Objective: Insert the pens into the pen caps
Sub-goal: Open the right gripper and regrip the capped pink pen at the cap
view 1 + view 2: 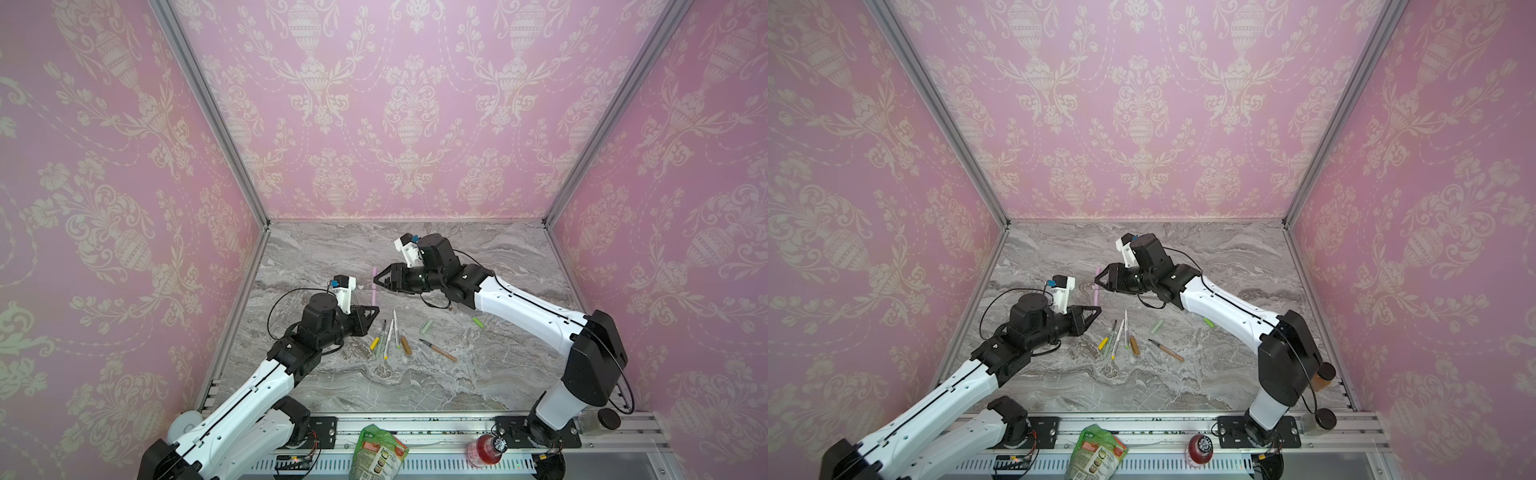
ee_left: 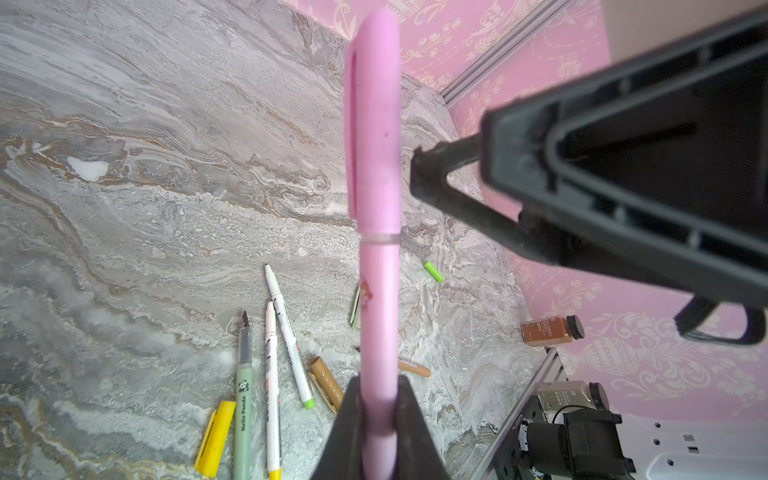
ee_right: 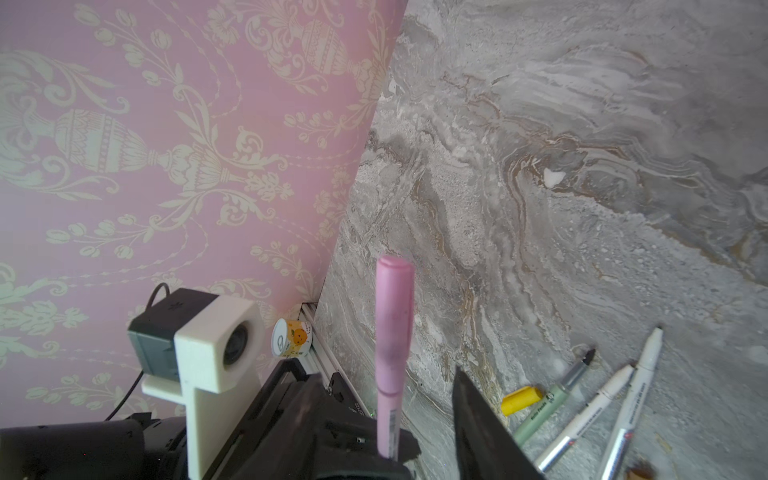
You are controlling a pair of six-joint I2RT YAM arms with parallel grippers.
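Plainly, the left pincer (image 2: 379, 384) is clamped on the lower barrel of a pink pen (image 2: 379, 311) and holds it clear of the marble desk (image 1: 457, 386), with a pink cap (image 2: 374, 124) seated on the pen's far end. The right pincer (image 3: 386, 374) stands wide with its tips just beside that cap – it grips nothing. On the desk lie a pale green pen (image 2: 243, 395), a white pen with a yellow end (image 2: 272, 374) and a white pen with a lime end (image 2: 289, 332), close together. A yellow cap (image 2: 215, 436) lies just beside the green pen and a tan cap (image 2: 326, 382) near the lime-ended one. A tan pen (image 1: 438, 351), a pale green cap (image 1: 427, 327) and a lime cap (image 2: 433, 272) lie apart – towards the right arm
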